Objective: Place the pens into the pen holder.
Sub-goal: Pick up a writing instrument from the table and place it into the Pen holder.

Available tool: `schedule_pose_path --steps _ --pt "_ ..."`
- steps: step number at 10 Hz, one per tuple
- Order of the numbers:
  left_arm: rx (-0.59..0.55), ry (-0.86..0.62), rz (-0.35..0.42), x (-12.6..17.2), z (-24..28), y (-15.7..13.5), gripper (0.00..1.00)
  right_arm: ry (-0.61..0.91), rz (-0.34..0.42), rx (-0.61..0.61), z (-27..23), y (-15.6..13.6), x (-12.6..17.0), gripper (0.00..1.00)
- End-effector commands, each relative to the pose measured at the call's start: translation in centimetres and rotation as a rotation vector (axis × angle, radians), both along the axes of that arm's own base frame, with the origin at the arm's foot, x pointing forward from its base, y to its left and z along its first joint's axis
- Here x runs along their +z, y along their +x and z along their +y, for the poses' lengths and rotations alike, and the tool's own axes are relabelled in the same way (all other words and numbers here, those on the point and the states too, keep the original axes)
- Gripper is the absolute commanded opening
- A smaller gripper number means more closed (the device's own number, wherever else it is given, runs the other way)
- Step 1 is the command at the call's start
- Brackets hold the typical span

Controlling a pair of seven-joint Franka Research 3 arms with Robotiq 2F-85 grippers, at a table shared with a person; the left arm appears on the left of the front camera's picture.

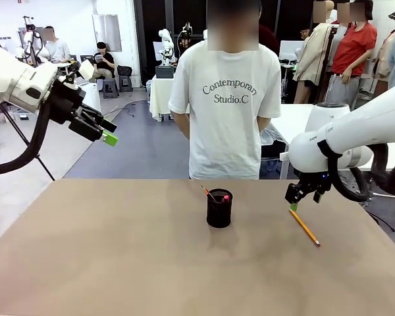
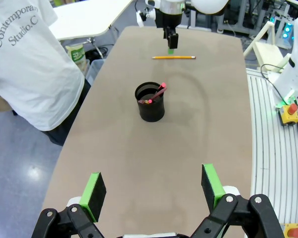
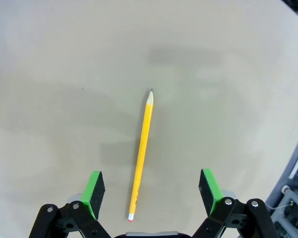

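The black mesh pen holder (image 1: 218, 209) (image 2: 150, 103) stands mid-table with two pens (image 1: 209, 193) (image 2: 158, 92) leaning inside it, one with a red end (image 1: 225, 197). A yellow pencil (image 1: 305, 228) (image 2: 173, 57) (image 3: 141, 158) lies flat on the table to the holder's right. My right gripper (image 1: 294, 203) (image 2: 172, 43) (image 3: 151, 191) hovers open just above the pencil, a green pad on each side of it. My left gripper (image 1: 107, 135) (image 2: 151, 188) hangs open and empty, high above the table's left side.
A person in a white T-shirt (image 1: 230, 112) stands at the far edge of the brown table (image 1: 118, 250), behind the holder. In the left wrist view, a metal rail and a red stop button (image 2: 288, 111) lie beyond the table's side edge.
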State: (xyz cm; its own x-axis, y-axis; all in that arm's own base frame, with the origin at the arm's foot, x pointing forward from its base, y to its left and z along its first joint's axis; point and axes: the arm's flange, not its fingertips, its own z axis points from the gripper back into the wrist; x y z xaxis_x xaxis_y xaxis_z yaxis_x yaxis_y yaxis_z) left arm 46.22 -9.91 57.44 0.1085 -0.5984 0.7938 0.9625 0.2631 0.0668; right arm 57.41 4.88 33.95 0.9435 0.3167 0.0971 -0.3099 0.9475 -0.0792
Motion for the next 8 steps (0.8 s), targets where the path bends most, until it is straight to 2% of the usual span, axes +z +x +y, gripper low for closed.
schedule_pose_path --steps 1,5,8 --pt "0.008 0.0 0.0 0.1 0.2 -0.1 1.0 -0.02 0.019 -0.043 0.5 1.5 -0.4 1.0" --pt "0.008 0.0 0.0 0.1 0.2 -0.1 1.0 -0.019 0.082 -0.086 0.8 3.2 -2.6 1.0" --pt "0.008 0.0 0.0 0.1 0.2 -0.1 1.0 -0.009 0.088 -0.095 0.9 4.3 -3.4 1.0"
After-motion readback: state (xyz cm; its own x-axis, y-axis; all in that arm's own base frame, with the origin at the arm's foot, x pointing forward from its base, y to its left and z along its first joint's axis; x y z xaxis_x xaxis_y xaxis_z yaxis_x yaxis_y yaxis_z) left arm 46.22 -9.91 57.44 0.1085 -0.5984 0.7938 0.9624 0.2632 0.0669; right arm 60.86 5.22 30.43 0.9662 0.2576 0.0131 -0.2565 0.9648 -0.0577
